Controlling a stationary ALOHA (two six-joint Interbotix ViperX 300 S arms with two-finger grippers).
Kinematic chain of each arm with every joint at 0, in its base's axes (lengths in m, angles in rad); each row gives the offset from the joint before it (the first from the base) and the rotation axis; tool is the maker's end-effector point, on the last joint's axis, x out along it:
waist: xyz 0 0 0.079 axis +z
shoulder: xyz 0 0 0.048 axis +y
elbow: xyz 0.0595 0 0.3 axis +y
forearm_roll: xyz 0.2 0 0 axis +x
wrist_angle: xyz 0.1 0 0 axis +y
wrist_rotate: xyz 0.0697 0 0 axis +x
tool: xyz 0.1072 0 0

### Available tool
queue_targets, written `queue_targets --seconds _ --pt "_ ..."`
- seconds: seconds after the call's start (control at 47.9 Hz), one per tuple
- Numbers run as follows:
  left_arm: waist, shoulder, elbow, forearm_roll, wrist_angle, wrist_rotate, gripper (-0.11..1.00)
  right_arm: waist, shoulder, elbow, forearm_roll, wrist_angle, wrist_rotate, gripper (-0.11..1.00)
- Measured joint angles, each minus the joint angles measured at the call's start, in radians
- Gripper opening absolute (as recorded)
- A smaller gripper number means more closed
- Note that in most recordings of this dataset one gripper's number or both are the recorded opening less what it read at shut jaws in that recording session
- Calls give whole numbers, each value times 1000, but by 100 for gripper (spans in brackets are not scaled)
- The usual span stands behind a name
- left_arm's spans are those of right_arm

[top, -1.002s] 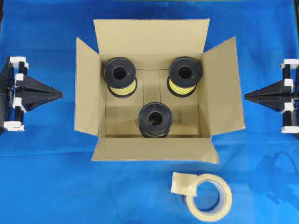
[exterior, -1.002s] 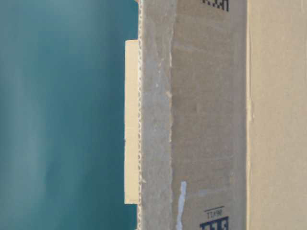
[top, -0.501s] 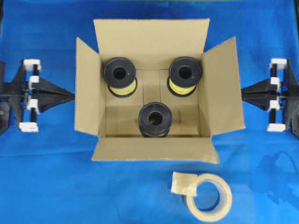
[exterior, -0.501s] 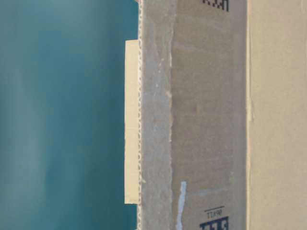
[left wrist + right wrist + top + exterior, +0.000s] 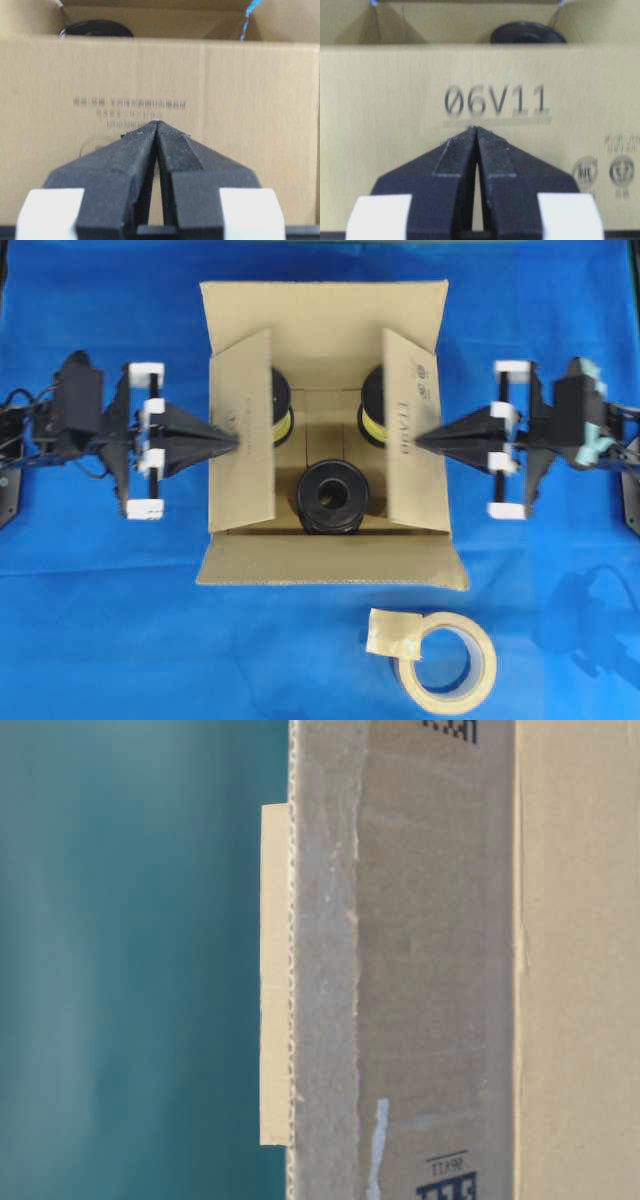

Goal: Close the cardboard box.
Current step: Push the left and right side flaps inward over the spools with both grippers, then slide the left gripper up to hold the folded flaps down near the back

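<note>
**A:** Where is the cardboard box point(image 5: 330, 420) and how far shut is it?

**B:** It sits mid-table on the blue cloth point(image 5: 100, 640), seen from overhead. The left side flap point(image 5: 242, 430) and right side flap point(image 5: 408, 430) stand tilted in over the opening; the far flap point(image 5: 322, 305) and near flap point(image 5: 330, 562) lie splayed outward. By my reading, the closing has only started: two flaps are partway over and two are untouched.

**A:** And the arms?

**B:** The left gripper point(image 5: 232, 438) has its fingers pressed together into a wedge, tip against the outer face of the left flap. The right gripper point(image 5: 420, 440) mirrors it on the right flap, fingers likewise together, holding nothing. Both wrist views show the closed tips right at the cardboard.

**A:** What is inside?

**B:** Three black spools; the near spool point(image 5: 331, 497) shows fully, and the two at the back are half hidden under the side flaps.

**A:** Anything else?

**B:** A roll of tape point(image 5: 447, 662) lies on the cloth in front of the box. The table-level view is too close to help, showing only a wall of cardboard, probably the box's side.

**A:** What is left?

**B:** Pressing the side flaps flat, then folding the far and near flaps over them.
</note>
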Motion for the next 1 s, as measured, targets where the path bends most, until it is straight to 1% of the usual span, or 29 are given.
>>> queue_targets --seconds 0.125,0.251,0.418,0.564,0.731,0.877,1.002 --pt "2 38 -46 0 37 2 0 0 66 -58 -2 2 -5 0" --pt "6 52 -71 0 71 2 0 0 94 -87 -2 3 -5 0" --pt "9 71 -81 -2 87 -2 0 0 103 -91 -3 14 2 0" --pt "8 107 -84 0 92 -17 0 2 146 -94 0 44 15 0" --pt "3 152 -103 0 98 -23 0 2 186 -101 11 51 15 0" --pt "3 170 -143 -2 124 -26 0 2 186 -106 12 51 15 0" --pt "11 199 -201 -2 156 -17 0 2 186 -110 12 51 15 0"
